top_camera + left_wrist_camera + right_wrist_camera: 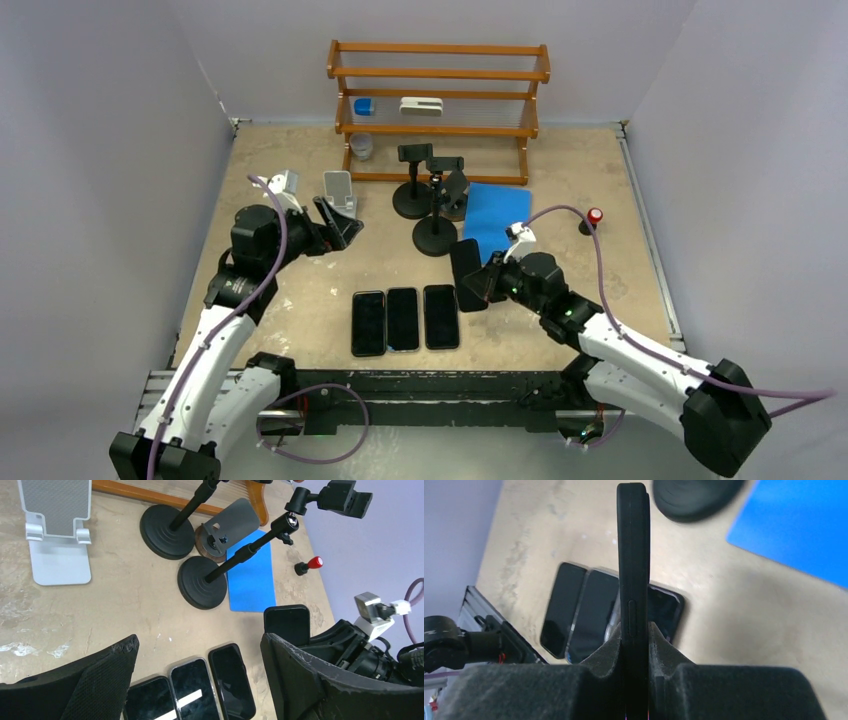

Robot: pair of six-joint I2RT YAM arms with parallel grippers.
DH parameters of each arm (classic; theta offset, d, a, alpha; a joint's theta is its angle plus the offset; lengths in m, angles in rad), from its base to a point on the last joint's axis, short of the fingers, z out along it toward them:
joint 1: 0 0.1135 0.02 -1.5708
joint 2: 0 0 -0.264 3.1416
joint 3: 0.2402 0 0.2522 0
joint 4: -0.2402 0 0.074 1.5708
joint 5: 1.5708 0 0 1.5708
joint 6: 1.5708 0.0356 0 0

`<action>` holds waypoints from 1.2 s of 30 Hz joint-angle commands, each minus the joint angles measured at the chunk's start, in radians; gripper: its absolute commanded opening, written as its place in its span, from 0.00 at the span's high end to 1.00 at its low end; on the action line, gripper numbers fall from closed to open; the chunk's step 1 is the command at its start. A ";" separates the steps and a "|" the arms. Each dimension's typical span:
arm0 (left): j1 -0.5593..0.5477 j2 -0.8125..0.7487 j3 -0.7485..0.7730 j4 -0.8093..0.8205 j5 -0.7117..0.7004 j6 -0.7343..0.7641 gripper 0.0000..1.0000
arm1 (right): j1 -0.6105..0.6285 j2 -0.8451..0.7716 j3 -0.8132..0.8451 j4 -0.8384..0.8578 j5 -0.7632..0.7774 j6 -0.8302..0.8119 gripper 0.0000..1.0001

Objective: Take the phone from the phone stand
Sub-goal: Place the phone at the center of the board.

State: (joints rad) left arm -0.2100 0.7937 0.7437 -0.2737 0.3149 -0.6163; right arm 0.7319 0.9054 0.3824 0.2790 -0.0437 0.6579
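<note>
Where the right gripper [487, 283] sits, just right of centre in the top view, its jaws are clamped on the phone [465, 272], a black handset. In the right wrist view the phone stands edge-on up the middle of the frame, pinched between both pads [664, 650], its side button showing just above them.

The phone is off the stand [338, 190]. This white stand sits at upper left of the table [300, 290], well apart from the phone, its plate bare. The phone is just above and right of a row of three phones [403, 318] lying flat at lower centre; I cannot tell whether it touches the table.

Above it in the frame are two black pole stands [437, 215] and a blue mat [495, 220], with the mat's left edge just beside the phone's upper end.

The left gripper [338, 222] is just below and right of the white stand, jaws wide apart, holding nothing. In its wrist view the two fingers [95, 685] fill the bottom corners, with bare table and the three phones between them.
</note>
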 commanded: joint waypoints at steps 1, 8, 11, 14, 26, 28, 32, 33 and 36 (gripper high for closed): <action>-0.002 -0.034 -0.019 0.069 -0.032 0.056 0.10 | -0.101 -0.023 -0.008 -0.052 -0.116 0.054 1.00; -0.002 -0.084 -0.053 0.078 -0.032 0.092 0.13 | -0.159 0.030 -0.007 -0.095 -0.130 0.096 1.00; -0.002 -0.094 -0.061 0.076 -0.032 0.096 0.13 | -0.161 0.060 0.000 -0.130 -0.134 0.118 1.00; -0.002 -0.092 -0.064 0.076 -0.012 0.093 0.14 | -0.161 0.069 0.007 -0.183 -0.130 0.139 1.00; -0.002 -0.082 -0.069 0.091 0.061 0.083 0.15 | -0.160 0.063 -0.056 -0.197 -0.161 0.181 1.00; -0.002 -0.079 -0.070 0.091 0.071 0.082 0.15 | -0.161 0.081 -0.053 -0.194 -0.159 0.173 1.00; -0.002 -0.080 -0.073 0.095 0.083 0.083 0.15 | -0.160 0.107 -0.049 -0.194 -0.168 0.170 1.00; -0.002 -0.080 -0.074 0.096 0.086 0.081 0.15 | -0.160 0.112 -0.047 -0.198 -0.169 0.168 1.00; -0.002 -0.080 -0.078 0.104 0.096 0.078 0.16 | -0.161 0.115 -0.045 -0.196 -0.147 0.168 1.00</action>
State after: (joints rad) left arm -0.2100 0.7162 0.6716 -0.2367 0.3786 -0.5529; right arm 0.5747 1.0145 0.3241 0.0349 -0.1802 0.8188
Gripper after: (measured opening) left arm 0.849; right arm 0.145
